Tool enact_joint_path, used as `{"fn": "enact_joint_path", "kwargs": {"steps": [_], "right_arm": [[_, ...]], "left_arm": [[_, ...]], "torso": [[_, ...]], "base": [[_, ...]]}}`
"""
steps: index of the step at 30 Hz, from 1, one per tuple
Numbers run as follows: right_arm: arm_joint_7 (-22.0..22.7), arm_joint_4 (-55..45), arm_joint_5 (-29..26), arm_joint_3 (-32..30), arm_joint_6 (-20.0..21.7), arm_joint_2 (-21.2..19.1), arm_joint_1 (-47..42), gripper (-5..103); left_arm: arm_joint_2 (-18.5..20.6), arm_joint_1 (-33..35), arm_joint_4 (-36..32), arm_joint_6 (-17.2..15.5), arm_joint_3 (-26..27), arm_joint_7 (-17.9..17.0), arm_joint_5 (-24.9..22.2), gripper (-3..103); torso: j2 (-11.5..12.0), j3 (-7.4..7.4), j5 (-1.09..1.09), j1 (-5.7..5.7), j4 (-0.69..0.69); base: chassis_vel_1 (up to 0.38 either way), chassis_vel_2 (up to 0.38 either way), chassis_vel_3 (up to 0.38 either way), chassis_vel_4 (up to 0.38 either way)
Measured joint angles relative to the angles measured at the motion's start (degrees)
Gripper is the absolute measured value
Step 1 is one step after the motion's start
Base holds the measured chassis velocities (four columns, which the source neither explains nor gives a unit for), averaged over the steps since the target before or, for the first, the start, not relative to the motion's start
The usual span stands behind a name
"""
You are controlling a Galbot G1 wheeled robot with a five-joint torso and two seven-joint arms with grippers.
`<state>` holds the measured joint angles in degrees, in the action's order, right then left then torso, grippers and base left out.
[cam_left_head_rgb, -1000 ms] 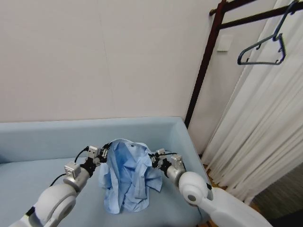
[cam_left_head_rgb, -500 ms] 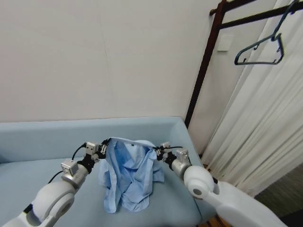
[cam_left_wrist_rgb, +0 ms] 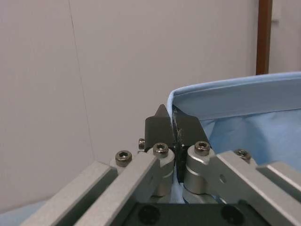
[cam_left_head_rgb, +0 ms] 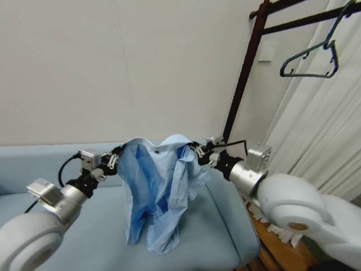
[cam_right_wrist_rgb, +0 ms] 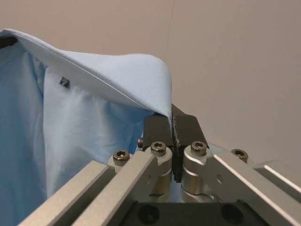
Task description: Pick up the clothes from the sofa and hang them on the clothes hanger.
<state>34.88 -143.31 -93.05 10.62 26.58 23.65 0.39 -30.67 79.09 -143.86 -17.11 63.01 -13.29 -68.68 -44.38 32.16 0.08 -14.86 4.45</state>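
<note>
- Well, the blue shirt [cam_left_head_rgb: 161, 186] is held up in the air over the sofa [cam_left_head_rgb: 223, 223], stretched by its collar between the two grippers, with the collar edge running roughly level from side to side.
- Its long axis runs straight down: the body and sleeves hang in loose folds under the collar. The hem reaches down by the seat cushion, though I can't tell whether it touches.
- A small dark tag [cam_left_head_rgb: 159, 149] sits inside the collar at the back of the neck, too small to read.
- At the shirt's left collar end, the left gripper [cam_left_head_rgb: 117, 153] has its fingers pinched tight on the cloth; in its wrist view the collar fold runs right in between the tips.
- At the other collar end, the right gripper [cam_left_head_rgb: 196, 150] has its fingers clamped on the fabric edge the same way.
- Up to the right, a dark hanger [cam_left_head_rgb: 309, 74] hangs from a dark wooden rack [cam_left_head_rgb: 243, 73], well apart from the shirt; its hook and the rail are cut off at the frame edge.
- Just beside the rack hangs a white curtain [cam_left_head_rgb: 321, 147].
</note>
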Motion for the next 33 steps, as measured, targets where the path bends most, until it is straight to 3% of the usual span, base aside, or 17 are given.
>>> {"fn": "enact_joint_path", "kwargs": {"steps": [1, 3, 6, 9, 14, 17, 18, 22, 26, 29, 33], "right_arm": [[0.0, 0.0, 0.0, 0.0, 0.0, 0.0, 0.0, 0], [-0.91, -0.36, -4.37, -0.91, 0.02, -1.87, 4.17, 0], [-6.15, -0.36, -9.46, -5.32, -1.35, -7.46, 6.77, 0], [-9.84, -0.28, -11.31, -6.92, -4.13, -10.32, 6.6, 0], [-13.52, -0.18, -12.97, -7.68, -8.19, -11.33, 6.4, 0], [-14.57, -0.12, -14.21, -8.1, -8.89, -11.26, 6.48, 0], [-14.57, -0.12, -14.21, -8.1, -8.89, -11.26, 6.48, 0], [-17.44, -0.07, -17.93, -11.0, -8.96, -12.44, 6.95, 0], [-19.43, -0.01, -20.34, -11.48, -8.8, -14.32, 9.16, 0], [-20.61, 0.33, -22.85, -11.32, -8.3, -16.16, 11.86, 0], [-20.51, 0.56, -28.6, -11.29, -5.96, -20.0, 16.09, 0]], "left_arm": [[0.0, 0.0, 0.0, 0.0, 0.0, 0.0, 0.0, 0], [1.63, -0.04, -0.05, -0.2, 5.25, 0.14, -5.6, 0], [4.38, -0.72, 0.33, 1.32, 13.68, 5.3, -14.05, 0], [4.98, -0.37, 0.43, 2.93, 16.17, 7.77, -18.14, 0], [5.83, -0.52, 0.5, 6.0, 14.24, 13.31, -24.0, 0], [9.71, -2.45, 0.52, 7.27, 11.63, 15.35, -26.85, 0], [9.71, -2.45, 0.52, 7.27, 11.63, 15.35, -26.85, 0], [17.54, -4.33, 0.5, 8.66, 12.17, 16.75, -32.55, 0], [21.28, -6.77, 0.5, 9.3, 12.22, 17.1, -35.73, 0], [23.59, -10.3, 0.49, 9.33, 12.13, 15.6, -39.46, 0], [26.03, -18.51, 0.5, 8.68, 10.18, 10.69, -44.5, 0]], "torso": [[0.0, 0.0, 0.0, 0.0, 0.0], [-0.01, 0.0, 0.0, 0.0, 0.0], [0.0, -0.01, 0.02, 0.0, 0.03], [-0.01, -0.01, 0.03, 0.0, 0.04], [0.0, 0.0, -0.01, 0.01, -0.02], [0.0, 0.01, 0.0, 0.0, 0.0], [0.0, 0.01, 0.0, 0.0, 0.0], [0.0, 0.0, 0.03, 0.0, 0.02], [0.0, 0.0, 0.01, 0.0, 0.01], [0.0, 0.0, 0.01, 0.0, 0.02], [0.0, 0.0, 0.01, 0.0, 0.0]], "base": [[0.0, 0.0, 0.0, 0.0], [0.0, 0.0, 0.0, 0.0], [0.0, 0.0, 0.0, 0.0], [0.0, 0.0, 0.0, 0.0], [0.0, 0.0, 0.0, 0.0], [0.0, 0.0, 0.0, 0.0], [0.0, 0.0, 0.0, 0.0], [0.0, 0.0, 0.0, 0.0], [0.0, 0.0, 0.0, 0.0], [0.0, 0.0, 0.0, 0.0], [0.0, 0.0, 0.0, 0.0]]}}
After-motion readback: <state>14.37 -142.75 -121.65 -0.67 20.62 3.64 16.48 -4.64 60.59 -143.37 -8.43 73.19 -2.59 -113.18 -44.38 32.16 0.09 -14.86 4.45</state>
